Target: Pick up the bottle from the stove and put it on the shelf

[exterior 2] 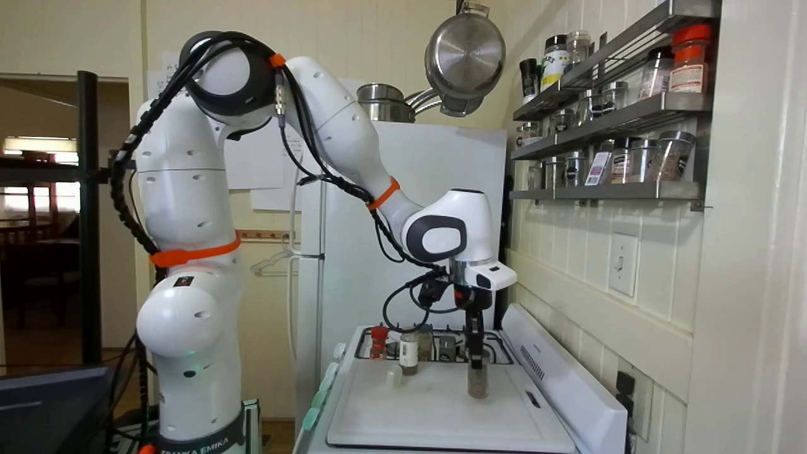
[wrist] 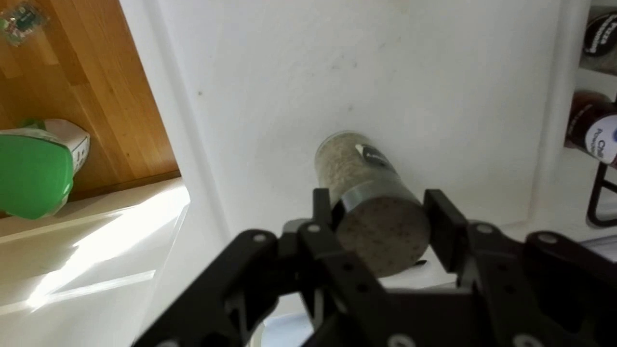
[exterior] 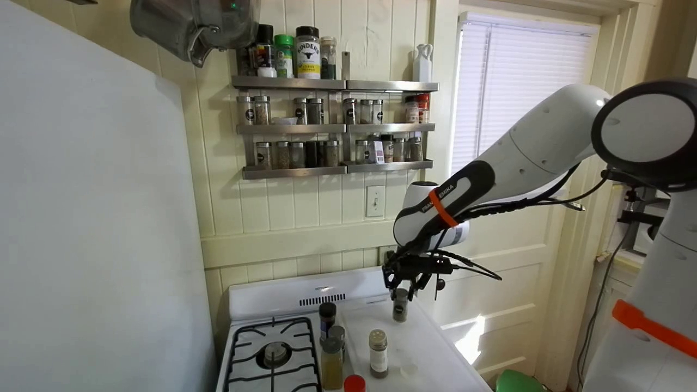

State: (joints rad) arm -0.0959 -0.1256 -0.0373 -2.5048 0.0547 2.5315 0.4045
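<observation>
Black fingers [wrist: 321, 207] stand large at the near edge of the wrist view, one on either side of a glass spice jar [wrist: 359, 178], clasping it at its metal-rimmed lid [wrist: 383, 236] with no gap that I can make out; how firm the hold is, I can't judge. This jar, which I take for the bottle to be moved, stands upright on the white tabletop [wrist: 270, 86] of the gas stove [exterior: 261, 299], its base apparently down on the surface. It should handle as light, stiff and breakable, with smooth glass apt to slip. The lid might twist or pull off under load, so a lower hold, on the glass just beneath it, would likely be safer. Only the wrist view lets one read the names on the Pizza Seasoning jar [wrist: 602, 41] and the Chili Powder bottle [wrist: 595, 126] at its margin. It leaves out the steel spice rack [exterior: 291, 129], which both exterior views show above the stove, and the white-labelled bottle [exterior: 378, 354] standing on the same tabletop. In an exterior view the fingers [exterior 2: 475, 353] line up edge-on, hiding how they straddle the jar.
</observation>
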